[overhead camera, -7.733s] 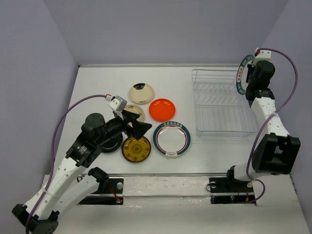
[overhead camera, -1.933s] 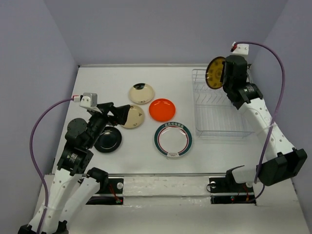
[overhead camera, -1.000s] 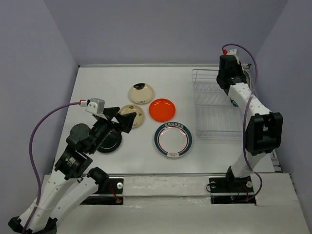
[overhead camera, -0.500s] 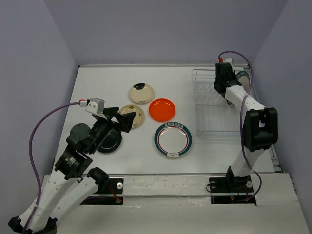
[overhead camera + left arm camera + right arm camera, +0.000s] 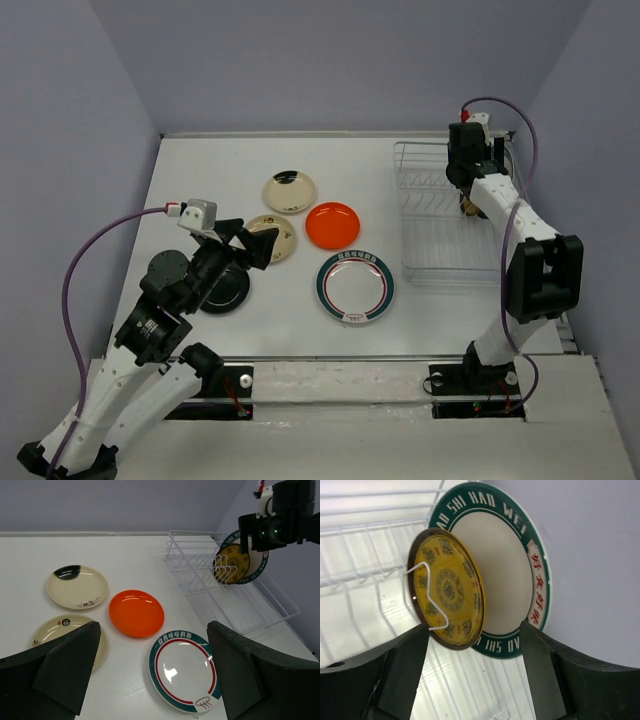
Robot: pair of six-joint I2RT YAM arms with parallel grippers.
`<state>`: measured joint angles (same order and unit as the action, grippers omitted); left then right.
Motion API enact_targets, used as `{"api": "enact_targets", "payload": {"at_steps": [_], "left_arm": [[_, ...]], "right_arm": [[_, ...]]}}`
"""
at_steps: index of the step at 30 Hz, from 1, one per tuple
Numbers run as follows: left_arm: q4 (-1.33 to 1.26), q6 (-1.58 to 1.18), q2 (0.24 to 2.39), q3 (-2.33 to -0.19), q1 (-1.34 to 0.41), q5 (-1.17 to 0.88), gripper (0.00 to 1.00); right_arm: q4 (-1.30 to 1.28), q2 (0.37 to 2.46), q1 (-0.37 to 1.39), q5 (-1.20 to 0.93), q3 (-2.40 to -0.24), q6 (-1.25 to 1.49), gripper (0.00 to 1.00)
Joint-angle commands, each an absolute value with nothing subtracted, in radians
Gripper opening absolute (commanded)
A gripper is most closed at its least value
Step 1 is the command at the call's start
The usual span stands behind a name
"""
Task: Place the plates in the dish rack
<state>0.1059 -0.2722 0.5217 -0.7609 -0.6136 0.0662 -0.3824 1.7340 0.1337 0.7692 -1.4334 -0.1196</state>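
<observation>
The white wire dish rack (image 5: 440,240) holds two plates on edge at its far right end. The amber-yellow plate (image 5: 447,597) leans behind a tine. A teal-rimmed white plate (image 5: 512,575) stands just behind it. My right gripper (image 5: 475,680) is open right in front of them, with nothing between its fingers. On the table lie a cream plate with a dark patch (image 5: 290,191), a second cream plate (image 5: 62,630), an orange-red plate (image 5: 333,225), a teal-rimmed plate (image 5: 353,286) and a black plate (image 5: 222,288). My left gripper (image 5: 262,243) hovers open over the cream plate.
The rack (image 5: 240,600) sits against the right wall, and most of its tines are bare. The back wall runs just behind the rack. The left arm's wrist (image 5: 165,275) is next to the black plate.
My right gripper has opened and let go of the amber-yellow plate, which now stands in the rack, and it has drawn back slightly. The left arm has barely moved.
</observation>
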Motion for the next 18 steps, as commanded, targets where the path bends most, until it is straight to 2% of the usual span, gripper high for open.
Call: {"api": "enact_targets", "payload": {"at_steps": [1,2,5,8,9,11,12,14,15,18], "left_arm": [[0.071,-0.261,0.525,-0.788,-0.603,0.104,0.99],[0.071,-0.261,0.525,-0.788,-0.600,0.110,0.99],[0.071,-0.262,0.519,-0.788,-0.588,0.139,0.99],[0.067,-0.265,0.508,-0.784,-0.577,0.182,0.99],[0.067,-0.265,0.506,-0.781,-0.577,0.198,0.99],[0.069,-0.264,0.509,-0.781,-0.574,0.228,0.99],[0.071,-0.265,0.511,-0.781,-0.571,0.235,0.99],[0.072,-0.267,0.511,-0.782,-0.558,0.244,0.99],[0.072,-0.267,0.508,-0.782,-0.554,0.245,0.99],[0.069,-0.273,0.503,-0.779,-0.529,0.255,0.99]], "right_arm": [[-0.416,1.537,0.223,0.565,-1.462,0.070,0.79],[-0.414,1.516,0.259,0.536,-1.450,0.102,0.78],[-0.373,1.459,0.385,0.422,-1.372,0.179,0.64],[-0.245,1.453,0.581,0.248,-1.289,0.392,0.36],[-0.189,1.459,0.618,0.147,-1.258,0.429,0.35],[-0.050,1.483,0.731,0.106,-1.201,0.549,0.30],[-0.019,1.503,0.732,0.098,-1.197,0.578,0.30],[0.060,1.581,0.845,0.121,-1.200,0.659,0.35],[0.075,1.610,0.879,0.132,-1.216,0.678,0.42],[0.155,1.725,0.978,0.158,-1.245,0.762,0.53]]}}
